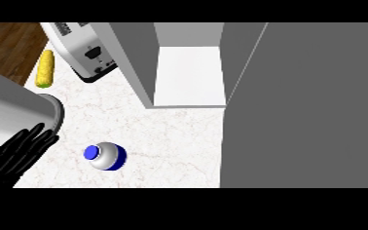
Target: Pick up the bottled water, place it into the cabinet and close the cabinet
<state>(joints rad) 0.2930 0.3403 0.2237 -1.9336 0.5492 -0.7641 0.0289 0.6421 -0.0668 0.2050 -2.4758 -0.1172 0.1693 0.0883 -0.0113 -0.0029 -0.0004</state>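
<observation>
While left hand (25, 151) fingers hang relaxed, bottled water (106, 156) upright nearby, cabinet (188, 75) open

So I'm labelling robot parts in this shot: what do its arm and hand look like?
Only the left side shows, at the view's lower left: a glossy black left hand with slim, ridged fingers. No cables, markings or sleeves are visible. The right arm and hand are out of view.
</observation>
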